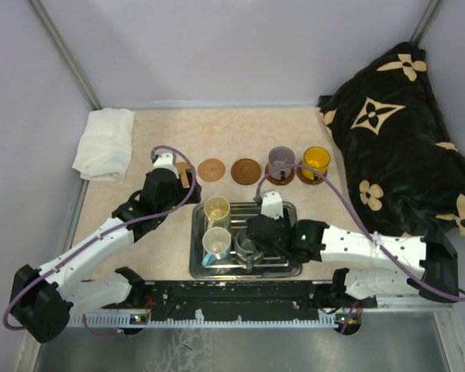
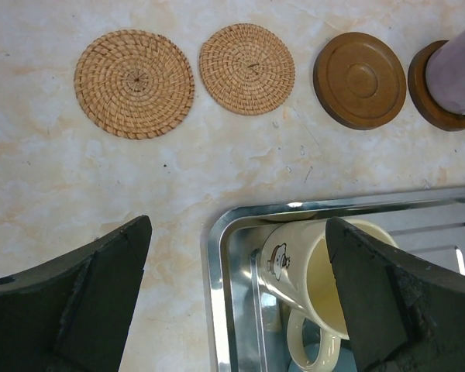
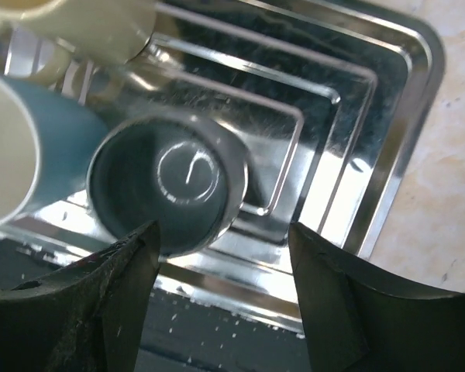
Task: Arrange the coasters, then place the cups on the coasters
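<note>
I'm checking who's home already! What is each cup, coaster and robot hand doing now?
purple cup: on a coaster
orange-yellow cup: on a coaster
cream cup: upright in tray
white cup: upright in tray
grey cup: upright in tray
first woven coaster: bare
second woven coaster: bare
wooden coaster: bare
left gripper: open, empty
right gripper: open, close to grey cup

Pale walls [image 1: 217,46] enclose a beige marbled table [image 1: 240,132].

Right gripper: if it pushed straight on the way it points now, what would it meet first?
Most likely the grey cup in the metal tray, just ahead of the open right gripper, offset left in the wrist view. Depth is hard to judge.
</note>
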You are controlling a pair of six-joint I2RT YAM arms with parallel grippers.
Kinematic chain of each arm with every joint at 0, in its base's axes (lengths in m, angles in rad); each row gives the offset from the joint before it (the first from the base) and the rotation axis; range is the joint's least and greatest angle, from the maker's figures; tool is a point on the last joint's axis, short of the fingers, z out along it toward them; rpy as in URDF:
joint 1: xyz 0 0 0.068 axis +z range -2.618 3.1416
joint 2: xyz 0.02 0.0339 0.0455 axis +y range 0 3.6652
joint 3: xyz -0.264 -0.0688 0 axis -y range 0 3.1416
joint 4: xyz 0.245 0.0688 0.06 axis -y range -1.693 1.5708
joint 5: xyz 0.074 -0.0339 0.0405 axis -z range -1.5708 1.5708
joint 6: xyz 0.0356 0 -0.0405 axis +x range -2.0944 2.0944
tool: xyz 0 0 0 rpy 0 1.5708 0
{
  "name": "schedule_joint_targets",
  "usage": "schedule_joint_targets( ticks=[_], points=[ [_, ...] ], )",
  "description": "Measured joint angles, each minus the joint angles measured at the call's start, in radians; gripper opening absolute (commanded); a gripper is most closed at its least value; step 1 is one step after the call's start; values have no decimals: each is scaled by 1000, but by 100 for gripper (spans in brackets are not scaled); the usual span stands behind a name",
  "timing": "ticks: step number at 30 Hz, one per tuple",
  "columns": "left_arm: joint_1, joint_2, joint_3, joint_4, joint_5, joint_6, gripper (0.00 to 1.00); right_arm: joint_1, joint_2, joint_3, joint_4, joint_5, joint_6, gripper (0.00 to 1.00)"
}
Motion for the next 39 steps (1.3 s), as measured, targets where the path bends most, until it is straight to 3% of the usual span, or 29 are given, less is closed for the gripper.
schedule_joint_targets(
  ticks=[8, 15, 30, 39],
  points=[
    [0, -11, 0, -2, 6, -5, 100, 174, 48, 38, -89, -5, 127, 66],
    [0, -31, -7, -2, 21, -4, 100, 261, 178, 123, -126, -6, 206, 56],
    [0, -68, -32, -9, 69, 27, 100, 270, 277, 158, -193, -14, 346, 38],
    [0, -86, -36, -14, 76, 40, 100, 270, 362, 193, -201, -15, 371, 37]
  ],
)
